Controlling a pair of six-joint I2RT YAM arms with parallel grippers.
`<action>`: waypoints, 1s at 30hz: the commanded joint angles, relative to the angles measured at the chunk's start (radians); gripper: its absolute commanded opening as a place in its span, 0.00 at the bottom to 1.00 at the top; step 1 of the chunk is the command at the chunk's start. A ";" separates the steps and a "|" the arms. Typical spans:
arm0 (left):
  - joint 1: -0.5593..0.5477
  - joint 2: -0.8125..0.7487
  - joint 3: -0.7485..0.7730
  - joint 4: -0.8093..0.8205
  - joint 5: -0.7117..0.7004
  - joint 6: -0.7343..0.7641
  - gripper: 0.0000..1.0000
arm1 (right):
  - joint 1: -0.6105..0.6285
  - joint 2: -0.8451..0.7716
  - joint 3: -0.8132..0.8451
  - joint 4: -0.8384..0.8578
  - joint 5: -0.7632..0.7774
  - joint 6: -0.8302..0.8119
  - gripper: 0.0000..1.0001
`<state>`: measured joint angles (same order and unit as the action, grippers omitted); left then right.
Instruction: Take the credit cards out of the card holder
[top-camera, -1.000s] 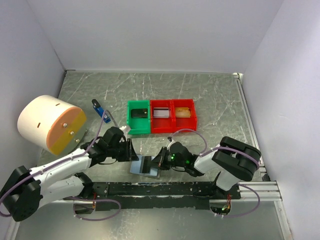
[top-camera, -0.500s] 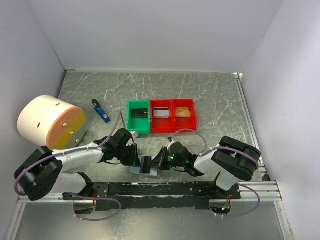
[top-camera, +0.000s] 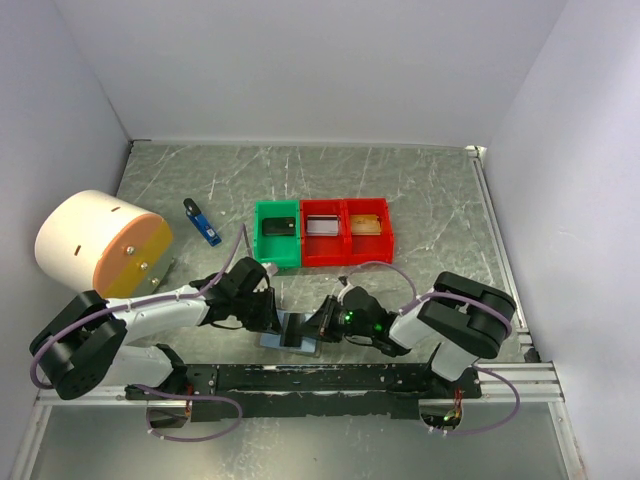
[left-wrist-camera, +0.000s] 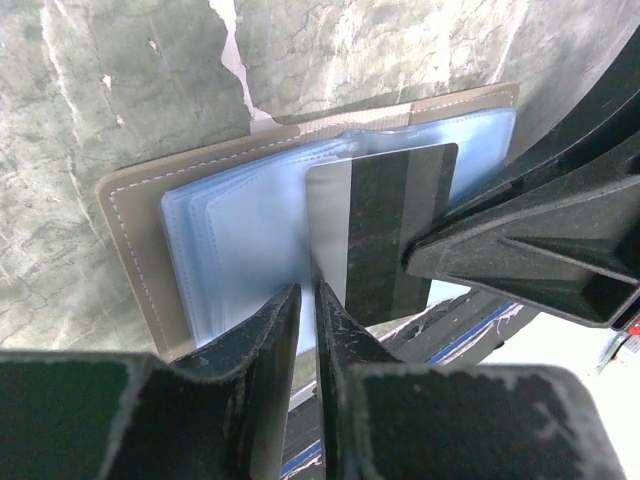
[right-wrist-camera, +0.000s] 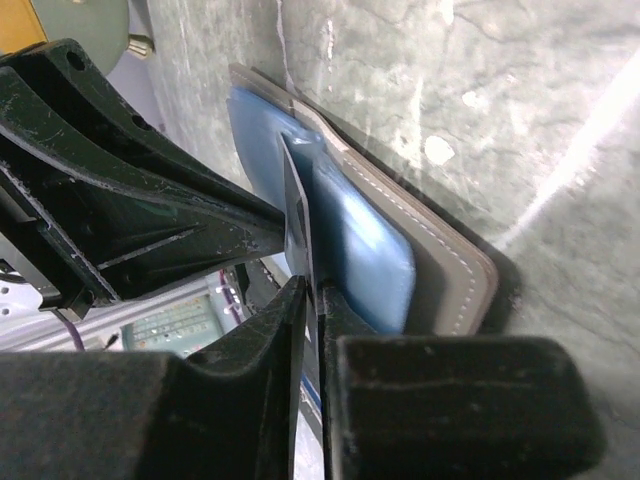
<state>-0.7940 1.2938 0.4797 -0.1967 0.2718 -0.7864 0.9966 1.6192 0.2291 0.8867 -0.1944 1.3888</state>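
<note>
The card holder (top-camera: 290, 340) lies open near the table's front edge, its pale blue sleeves (left-wrist-camera: 230, 250) facing up inside a grey stitched cover (right-wrist-camera: 455, 265). A credit card (left-wrist-camera: 385, 230) with a black stripe stands partly out of a sleeve and shows edge-on (right-wrist-camera: 297, 200) in the right wrist view. My left gripper (top-camera: 278, 322) comes in from the left. Its fingertips (left-wrist-camera: 308, 295) are nearly shut at the card's left edge. My right gripper (top-camera: 318, 325) meets it from the right. Its jaws (right-wrist-camera: 318, 290) sit a sliver apart on either side of the card's edge.
A green tray (top-camera: 278, 232) and two red trays (top-camera: 322, 232) (top-camera: 366, 228) stand behind the holder, each with a card in it. A blue-and-black gadget (top-camera: 203, 224) and a big white and orange drum (top-camera: 100, 248) are at the left. The black base rail (top-camera: 330, 378) runs just in front.
My left gripper moved right onto the card holder and narrowed its jaws beside the card. My right gripper stayed in place and eased its jaws slightly apart.
</note>
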 joint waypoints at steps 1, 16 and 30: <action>-0.012 0.032 -0.025 -0.081 -0.125 0.020 0.26 | -0.003 -0.002 -0.037 0.062 0.021 0.020 0.04; -0.012 -0.069 -0.042 -0.105 -0.150 -0.009 0.28 | -0.004 -0.205 -0.076 -0.149 0.083 -0.035 0.00; -0.013 -0.222 0.055 -0.226 -0.217 -0.012 0.37 | -0.004 -0.349 -0.035 -0.168 0.056 -0.209 0.00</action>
<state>-0.8024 1.1122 0.4683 -0.3527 0.1177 -0.8051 0.9958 1.2819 0.1638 0.7052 -0.1261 1.2564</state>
